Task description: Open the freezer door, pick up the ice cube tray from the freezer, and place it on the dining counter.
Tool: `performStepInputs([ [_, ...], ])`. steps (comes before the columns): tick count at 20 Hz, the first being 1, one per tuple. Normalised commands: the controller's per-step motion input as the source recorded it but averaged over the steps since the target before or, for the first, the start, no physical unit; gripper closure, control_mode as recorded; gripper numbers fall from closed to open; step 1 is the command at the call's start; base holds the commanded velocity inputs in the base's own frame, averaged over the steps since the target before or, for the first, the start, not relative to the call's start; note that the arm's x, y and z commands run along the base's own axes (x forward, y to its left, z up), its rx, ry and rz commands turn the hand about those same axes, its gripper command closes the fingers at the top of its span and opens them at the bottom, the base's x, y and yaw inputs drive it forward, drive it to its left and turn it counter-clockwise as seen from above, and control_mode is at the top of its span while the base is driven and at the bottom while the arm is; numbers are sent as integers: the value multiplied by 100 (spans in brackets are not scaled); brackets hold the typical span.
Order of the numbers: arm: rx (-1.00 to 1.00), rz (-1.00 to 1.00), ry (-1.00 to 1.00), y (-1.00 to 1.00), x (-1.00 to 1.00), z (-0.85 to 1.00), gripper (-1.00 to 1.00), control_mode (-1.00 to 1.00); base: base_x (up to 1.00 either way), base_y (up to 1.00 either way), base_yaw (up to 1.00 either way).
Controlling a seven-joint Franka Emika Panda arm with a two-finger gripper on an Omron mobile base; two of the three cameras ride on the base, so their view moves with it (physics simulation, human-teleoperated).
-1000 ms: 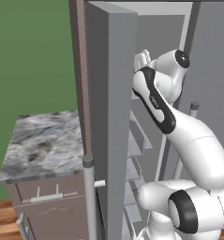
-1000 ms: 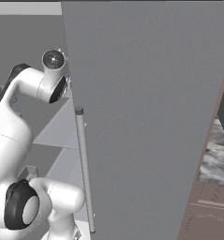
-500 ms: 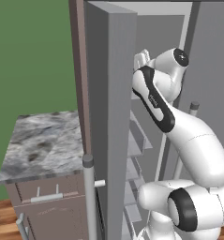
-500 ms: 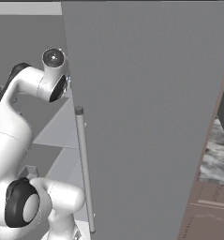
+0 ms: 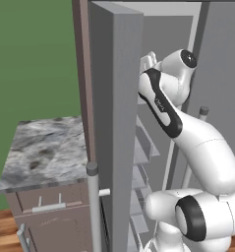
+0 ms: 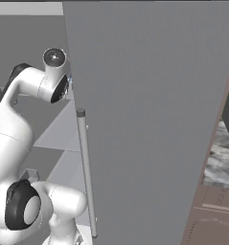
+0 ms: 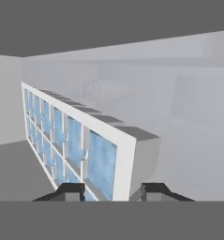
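Looking over the arm from the base, I have the green kitchen wall [image 5: 35, 59] on the left and the freezer door [image 5: 114, 123] swung open toward me, its edge standing as a tall grey slab in the middle of the left base view. From the right base view a broad grey door [image 6: 149, 119] fills the near right, with a long vertical silver bar handle [image 6: 86, 172] on its left edge. Behind the open freezer door the freezer [image 5: 163, 44] shows pale grey shelves [image 5: 141, 147] stepping down into it, and the arm reaches in at the upper level. Left of the freezer stands a lower cabinet with a marbled grey stone top [image 5: 45, 147] and a brown drawer front [image 5: 50, 206] beneath it.

Inside, the hand view shows pale grey walls and a flat grey shelf floor [image 7: 19, 168]. The ice cube tray [image 7: 80, 140] sits there, white-framed with pale blue cells, running away to the far left. My gripper [image 7: 112, 191] has a dark fingertip on either side of the tray's near end; I cannot tell whether they press it yet.
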Motion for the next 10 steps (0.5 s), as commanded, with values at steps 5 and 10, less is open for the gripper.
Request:
performStepInputs([
  [5, 0, 0, 0, 7, 41, 0, 100, -100, 0, 0, 0],
  [10, 0, 0, -1, 6, 25, -2, 100, -100, 0, 0, 0],
])
